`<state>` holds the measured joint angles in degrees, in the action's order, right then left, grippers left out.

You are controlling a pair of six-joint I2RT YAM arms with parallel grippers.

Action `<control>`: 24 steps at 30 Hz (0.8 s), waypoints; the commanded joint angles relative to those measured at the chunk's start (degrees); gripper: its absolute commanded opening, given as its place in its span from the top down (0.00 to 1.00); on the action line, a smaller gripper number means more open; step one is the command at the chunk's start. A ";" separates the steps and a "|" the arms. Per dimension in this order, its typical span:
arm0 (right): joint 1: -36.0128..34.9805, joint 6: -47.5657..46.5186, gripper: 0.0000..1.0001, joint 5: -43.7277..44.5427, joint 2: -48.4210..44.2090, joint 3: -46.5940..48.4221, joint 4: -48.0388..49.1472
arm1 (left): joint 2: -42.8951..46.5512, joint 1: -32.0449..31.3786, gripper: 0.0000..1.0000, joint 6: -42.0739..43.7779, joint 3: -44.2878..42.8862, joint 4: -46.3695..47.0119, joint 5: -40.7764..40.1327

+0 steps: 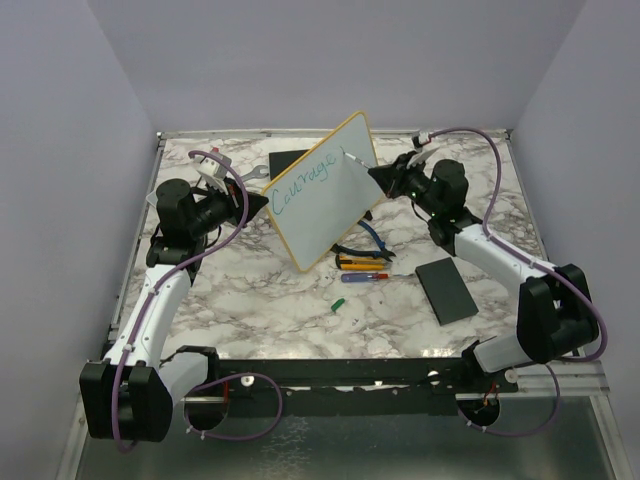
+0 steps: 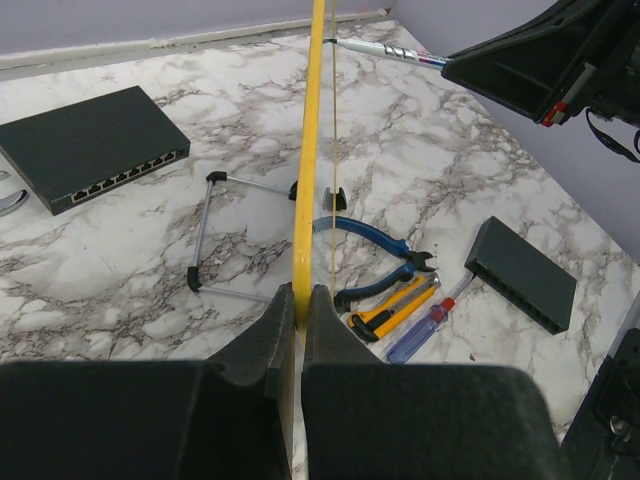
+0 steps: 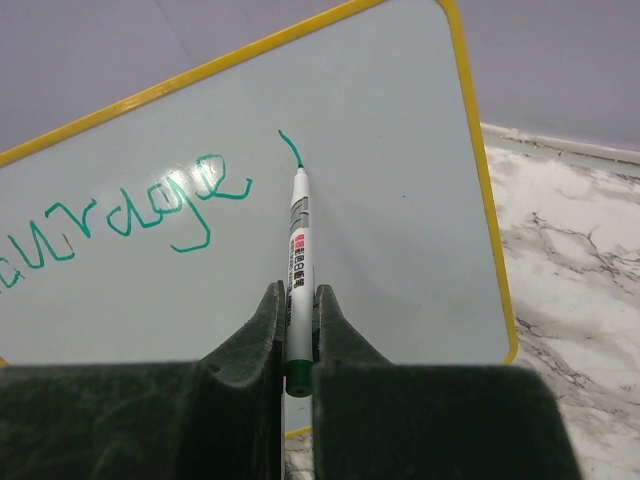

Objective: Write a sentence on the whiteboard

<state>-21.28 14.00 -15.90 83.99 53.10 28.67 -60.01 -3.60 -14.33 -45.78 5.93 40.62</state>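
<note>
The whiteboard point(image 1: 322, 190) stands tilted on edge above the marble table, and I see its yellow rim point(image 2: 308, 150) edge-on in the left wrist view. My left gripper point(image 2: 297, 300) is shut on that rim at the board's left side point(image 1: 268, 205). The sentence point(image 3: 150, 205) reads "Courage" in teal cursive, with a short new stroke point(image 3: 290, 148) after it. My right gripper point(image 3: 297, 300) is shut on a white marker point(image 3: 299, 250) whose tip touches the board at the end of that stroke. From above, the right gripper point(image 1: 388, 176) is at the board's upper right.
A black network switch point(image 2: 90, 145) lies behind the board, and a second black box point(image 1: 447, 289) lies at front right. Blue pliers point(image 2: 375, 240), a yellow utility knife point(image 2: 395, 308), a screwdriver point(image 2: 425, 330) and a wire stand point(image 2: 215, 235) lie under the board. A green cap point(image 1: 337, 303) lies nearer the front.
</note>
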 commanded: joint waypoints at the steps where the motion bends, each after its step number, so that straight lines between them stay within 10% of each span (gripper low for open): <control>1: 0.03 0.50 0.99 0.02 -2.26 -1.31 -0.63 | 1.47 0.15 1.00 1.17 0.52 1.51 0.00; 24: -0.03 -0.09 0.99 -0.95 -2.15 3.27 0.08 | 1.17 0.12 1.00 1.03 0.51 1.63 0.16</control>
<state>-21.30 14.52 -15.94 80.58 54.24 28.21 -59.99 -3.60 -14.31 -45.78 5.93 40.64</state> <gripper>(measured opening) 0.064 0.020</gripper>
